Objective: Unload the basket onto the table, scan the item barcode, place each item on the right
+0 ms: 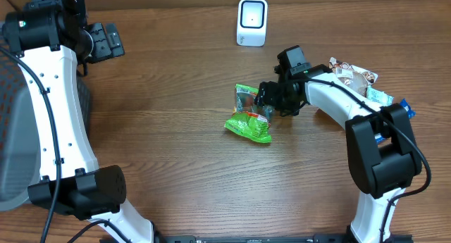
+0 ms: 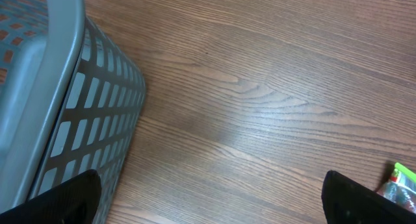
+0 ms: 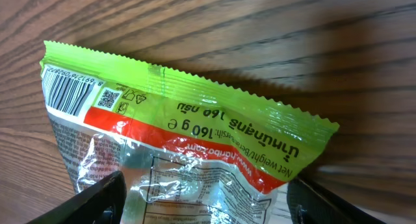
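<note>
The green snack packet lies near the middle of the table, barcode at one sealed corner. It looks light, crinkly and slippery, so it is best pinched across a flat seam. The right gripper straddles it with fingers wide; I cannot tell whether they are gripping it. The left gripper hangs wide and empty by the basket.
</note>
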